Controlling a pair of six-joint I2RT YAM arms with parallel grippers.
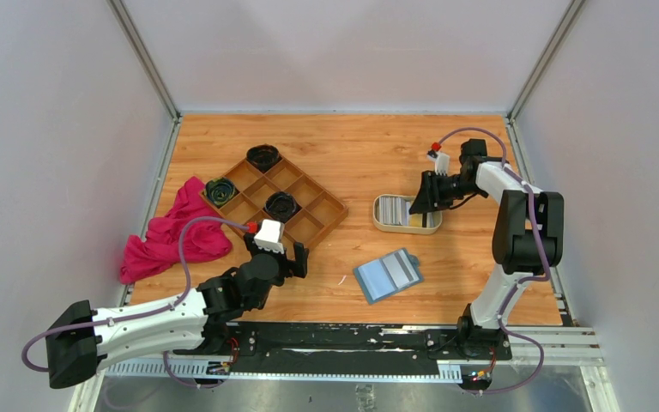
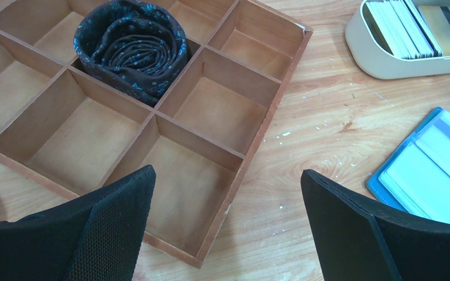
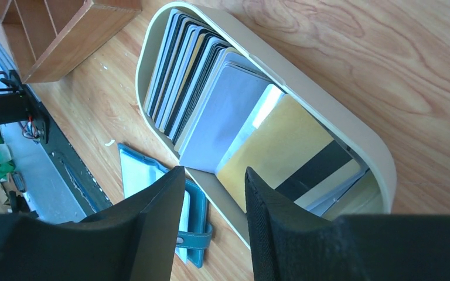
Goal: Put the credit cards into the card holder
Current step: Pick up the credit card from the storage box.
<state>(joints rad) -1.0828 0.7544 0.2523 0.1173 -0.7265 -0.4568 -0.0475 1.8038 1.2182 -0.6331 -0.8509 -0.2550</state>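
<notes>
Right fingers (image 3: 152, 234) half spread over the credit cards (image 3: 222, 111) standing on edge in the cream tray (image 3: 328, 111), pinching nothing, probably lining up a pick. Card holder (image 1: 388, 275) lies open at the tray's 6 o'clock, slots up and ready. Left fingers (image 2: 111, 234) spread wide, idle.

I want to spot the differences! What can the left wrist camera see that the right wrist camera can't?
Only the left wrist shows a rolled dark cloth sitting in one box of the wooden tray. Only the right wrist shows the snap tab on the blue wallet. Both show the cream dish full of cards, the blue wallet and part of the wooden tray.
</notes>
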